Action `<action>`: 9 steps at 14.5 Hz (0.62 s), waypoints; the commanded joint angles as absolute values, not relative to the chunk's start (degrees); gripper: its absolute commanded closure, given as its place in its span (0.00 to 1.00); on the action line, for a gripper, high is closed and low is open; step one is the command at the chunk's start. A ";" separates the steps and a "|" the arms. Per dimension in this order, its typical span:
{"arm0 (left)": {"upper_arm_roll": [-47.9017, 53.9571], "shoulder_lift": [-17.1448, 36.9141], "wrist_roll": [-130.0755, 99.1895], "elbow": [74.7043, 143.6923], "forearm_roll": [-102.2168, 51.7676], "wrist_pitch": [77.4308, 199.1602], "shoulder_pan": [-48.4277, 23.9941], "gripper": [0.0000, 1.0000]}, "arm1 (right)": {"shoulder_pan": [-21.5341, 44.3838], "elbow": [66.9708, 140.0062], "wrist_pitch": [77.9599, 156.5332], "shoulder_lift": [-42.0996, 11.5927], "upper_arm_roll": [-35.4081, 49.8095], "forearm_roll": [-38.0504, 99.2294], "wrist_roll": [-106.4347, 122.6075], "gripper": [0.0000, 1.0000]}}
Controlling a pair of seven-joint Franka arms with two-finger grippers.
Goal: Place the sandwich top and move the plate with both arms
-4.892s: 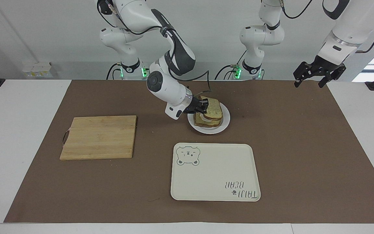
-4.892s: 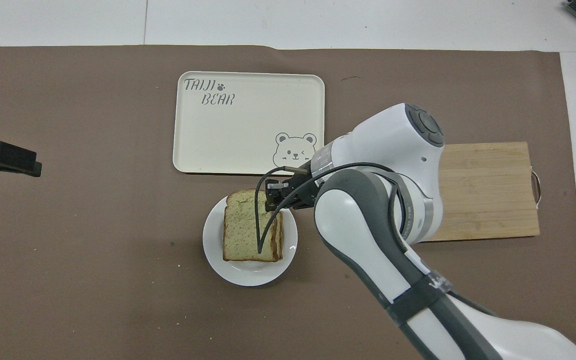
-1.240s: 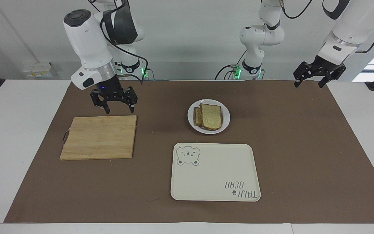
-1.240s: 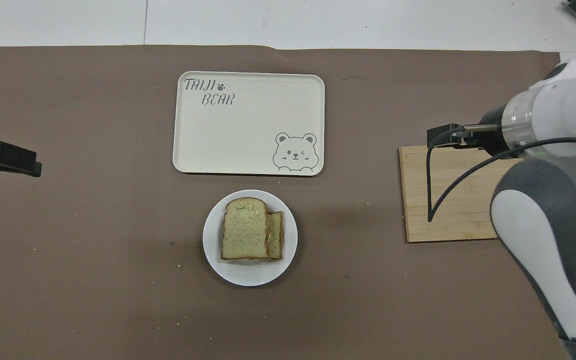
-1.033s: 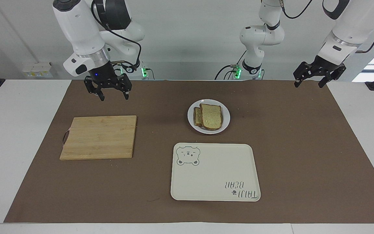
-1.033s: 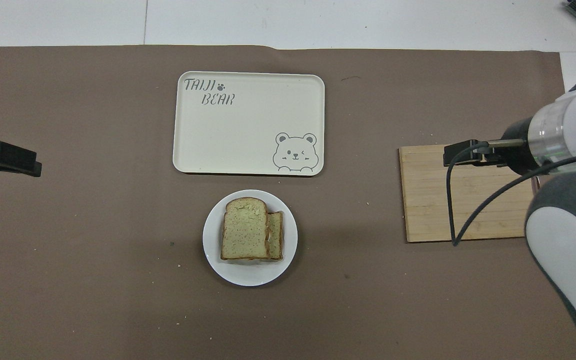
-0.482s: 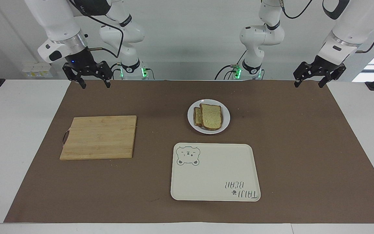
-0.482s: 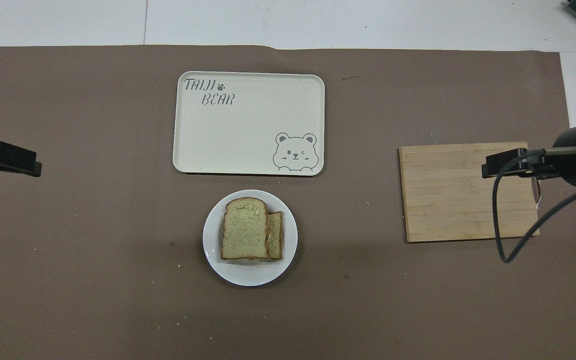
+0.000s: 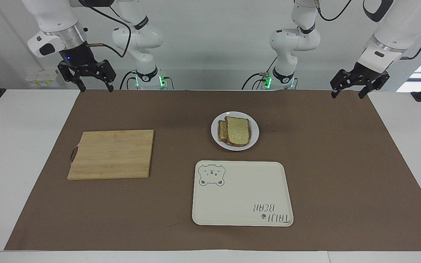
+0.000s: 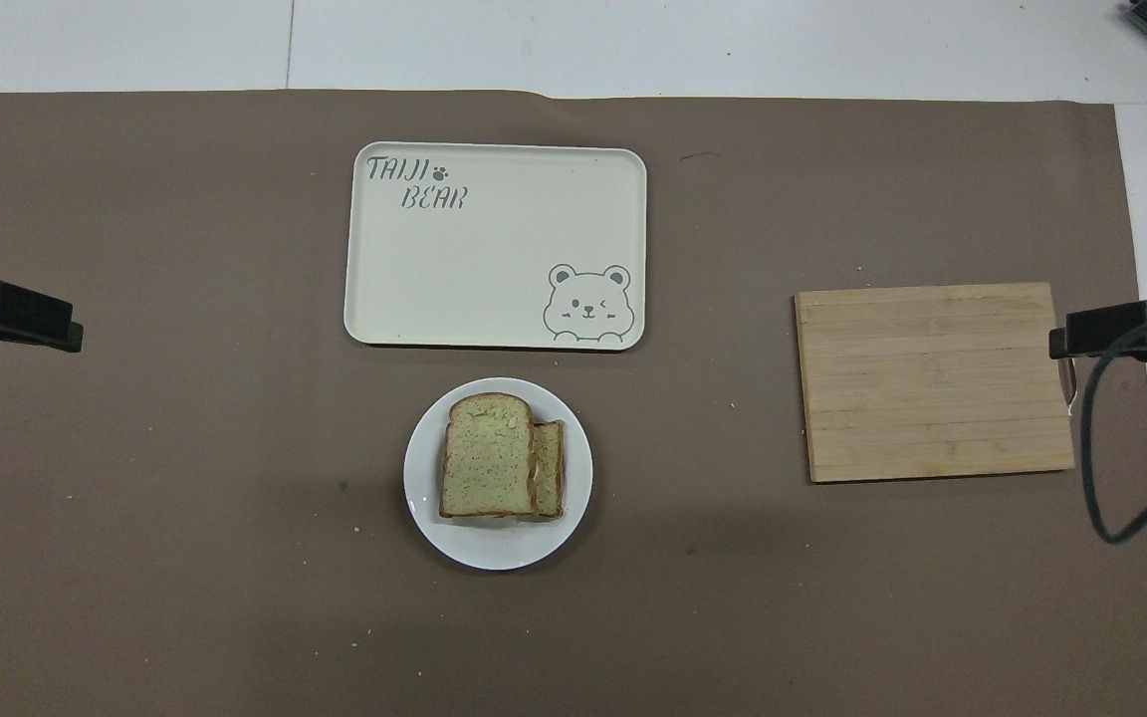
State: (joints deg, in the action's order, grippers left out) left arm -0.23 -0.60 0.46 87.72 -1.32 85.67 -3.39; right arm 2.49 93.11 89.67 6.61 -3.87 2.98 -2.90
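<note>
The sandwich top (image 9: 238, 130) (image 10: 487, 468), a pale speckled slice with brown crust, lies on a lower slice whose edge sticks out toward the right arm's end. Both rest on the small round white plate (image 9: 253, 138) (image 10: 504, 550) in the middle of the brown mat. My right gripper (image 9: 94, 86) (image 10: 1091, 344) is open and empty, raised over the mat's edge at the right arm's end. My left gripper (image 9: 347, 94) (image 10: 31, 329) is open and empty, raised over the left arm's end, waiting.
A cream rectangular tray (image 9: 242, 193) (image 10: 496, 244) with a bear drawing lies farther from the robots than the plate. A wooden cutting board (image 9: 111, 154) (image 10: 935, 380) lies toward the right arm's end. A black cable (image 10: 1096, 468) hangs from the right gripper.
My right gripper let go of the sandwich top on the plate, then rose and drew back over the cutting board to the mat's edge. The left arm has not moved.
</note>
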 commanded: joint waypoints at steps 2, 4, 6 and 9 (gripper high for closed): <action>-0.26 -0.35 0.97 86.75 -1.85 84.55 -3.16 0.00 | 2.46 93.25 86.66 9.58 -2.73 0.89 -1.93 0.00; -0.26 -0.35 0.97 86.84 -1.85 84.55 -3.16 0.00 | 2.55 93.25 87.01 9.93 -2.55 -0.70 -0.28 0.00; -0.26 -0.35 0.97 86.84 -1.85 84.55 -3.16 0.00 | 2.11 93.43 87.27 10.46 -2.64 -0.79 2.45 0.00; -0.26 -0.35 0.97 86.75 -1.85 84.55 -3.16 0.00 | 2.64 93.43 86.84 10.90 -2.37 0.44 2.29 0.00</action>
State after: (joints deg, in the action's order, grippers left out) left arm -0.23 -0.60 0.46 87.72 -1.32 85.67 -3.39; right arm 2.69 93.04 87.40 10.02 -2.77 0.45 0.79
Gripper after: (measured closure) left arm 0.000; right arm 0.000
